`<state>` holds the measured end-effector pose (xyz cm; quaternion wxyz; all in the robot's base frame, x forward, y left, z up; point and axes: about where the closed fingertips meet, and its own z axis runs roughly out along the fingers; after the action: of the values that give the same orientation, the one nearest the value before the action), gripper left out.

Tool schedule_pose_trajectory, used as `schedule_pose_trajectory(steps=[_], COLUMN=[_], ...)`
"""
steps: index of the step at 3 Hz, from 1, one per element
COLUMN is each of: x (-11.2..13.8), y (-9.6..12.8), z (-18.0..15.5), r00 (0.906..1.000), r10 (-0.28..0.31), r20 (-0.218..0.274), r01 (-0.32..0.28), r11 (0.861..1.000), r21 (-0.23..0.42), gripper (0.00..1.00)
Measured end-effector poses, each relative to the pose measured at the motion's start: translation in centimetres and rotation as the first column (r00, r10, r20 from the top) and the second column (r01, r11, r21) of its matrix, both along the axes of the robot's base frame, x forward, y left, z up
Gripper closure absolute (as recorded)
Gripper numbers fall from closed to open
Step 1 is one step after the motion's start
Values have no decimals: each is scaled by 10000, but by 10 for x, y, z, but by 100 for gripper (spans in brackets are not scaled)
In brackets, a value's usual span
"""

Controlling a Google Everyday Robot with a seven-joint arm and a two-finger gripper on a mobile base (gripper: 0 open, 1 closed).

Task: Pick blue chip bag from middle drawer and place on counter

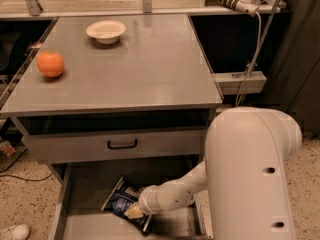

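Note:
The blue chip bag [120, 200] lies tilted on the floor of the open middle drawer [85, 181], towards its front. My gripper [133, 213] reaches down into the drawer and sits right on the bag's lower right edge, covering part of it. My white forearm runs from there to the big arm housing at the right. The grey counter [140, 69] is above the drawer.
An orange [50, 64] sits on the counter's left side and a white bowl [105, 31] at its back. A shut drawer front with a black handle [122, 144] hangs just above the open drawer. My arm housing [250, 174] fills the lower right.

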<state>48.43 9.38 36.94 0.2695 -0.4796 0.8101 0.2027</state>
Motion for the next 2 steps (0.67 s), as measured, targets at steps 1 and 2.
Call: schedule_pose_trajectory(steps=[1, 2], x=[0, 0], y=[0, 0], z=[0, 0], r00=[10000, 10000], r10=[0, -1], r20=[0, -1], r01=[0, 1], r11=[10000, 10000], r21=[0, 0], gripper=[65, 88])
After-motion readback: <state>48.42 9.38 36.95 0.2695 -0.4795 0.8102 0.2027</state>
